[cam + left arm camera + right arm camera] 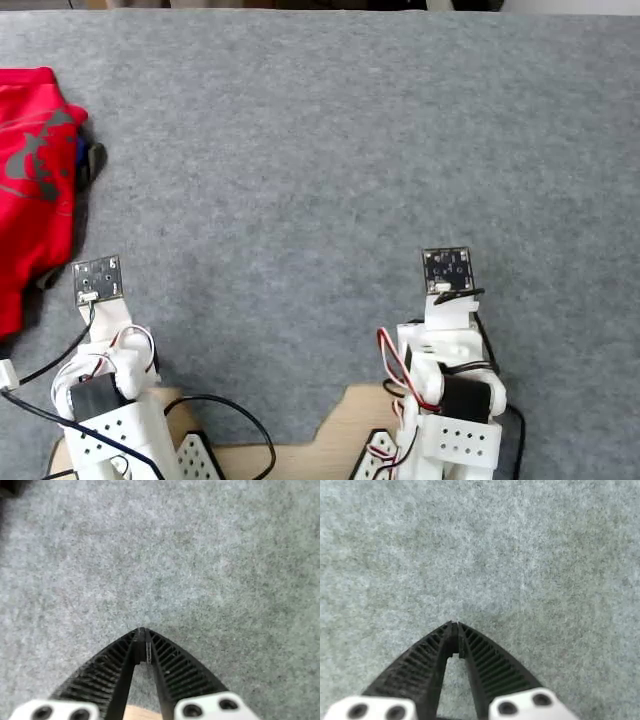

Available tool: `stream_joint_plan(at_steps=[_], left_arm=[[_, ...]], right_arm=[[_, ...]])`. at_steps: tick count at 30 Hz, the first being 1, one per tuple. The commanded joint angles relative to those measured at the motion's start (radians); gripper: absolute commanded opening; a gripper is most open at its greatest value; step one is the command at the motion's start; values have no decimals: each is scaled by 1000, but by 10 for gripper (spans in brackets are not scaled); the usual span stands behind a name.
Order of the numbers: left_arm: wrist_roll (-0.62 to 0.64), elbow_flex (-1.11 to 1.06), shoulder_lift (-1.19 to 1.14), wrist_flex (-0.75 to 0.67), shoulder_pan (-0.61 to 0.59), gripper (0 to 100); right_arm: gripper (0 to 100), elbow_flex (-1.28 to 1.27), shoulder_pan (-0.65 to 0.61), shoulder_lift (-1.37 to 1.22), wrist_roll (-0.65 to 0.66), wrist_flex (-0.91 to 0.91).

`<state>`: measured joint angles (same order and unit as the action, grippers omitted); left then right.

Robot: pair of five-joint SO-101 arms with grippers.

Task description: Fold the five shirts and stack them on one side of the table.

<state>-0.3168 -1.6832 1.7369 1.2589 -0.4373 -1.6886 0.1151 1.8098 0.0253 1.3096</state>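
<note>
- High view: red shirt [35,180] lies at the table's left edge, bunched rather than flat, with a grey print on it, and is cut off by the frame edge.
- A dark item [92,160] sticks out from under the shirt's right side. Cannot tell what it is.
- The rest of the surface is grey felt [350,150].
- High view also gives both arms at the near edge, mounted on a wooden board [300,455]. Left arm [100,390] sits just beside the shirt's lower corner; right arm [450,390] is well apart from the shirt.
- From above, each arm's wrist camera board faces up: left one [98,278], right one [447,270].
- Black cables [230,410] loop from the left arm's base across the board.
- Left wrist view gives the claw state: left gripper [141,632] has its ribbed black fingers [110,665] closed tip to tip, nothing between them, above bare felt.
- The same view catches a dark patch [10,487] in one corner and a sliver of the wooden board between the finger roots.
- Right wrist view: right gripper [454,626] is likewise closed tip to tip and empty, with felt under it.
- Neither claw touches the shirt.
</note>
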Motion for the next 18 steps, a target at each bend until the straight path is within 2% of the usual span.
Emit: stream_joint_plan(at_steps=[1, 5, 7, 10, 14, 18], left_arm=[[-6, -3, 76, -15, -6, 20], [-9, 34, 76, -71, -32, 21], [-64, 78, 74, -107, -41, 21], [-143, 219, 65, -143, -133, 20], [-147, 407, 42, -198, -255, 21], [-146, 598, -140, -249, -325, 22]], right_arm=[[6, -1, 12, 88, 5, 3], [6, -1, 12, 88, 5, 3], [6, -1, 12, 88, 5, 3], [6, -1, 12, 88, 5, 3], [6, -1, 7, 88, 0, 3], [6, -1, 7, 93, 0, 2]])
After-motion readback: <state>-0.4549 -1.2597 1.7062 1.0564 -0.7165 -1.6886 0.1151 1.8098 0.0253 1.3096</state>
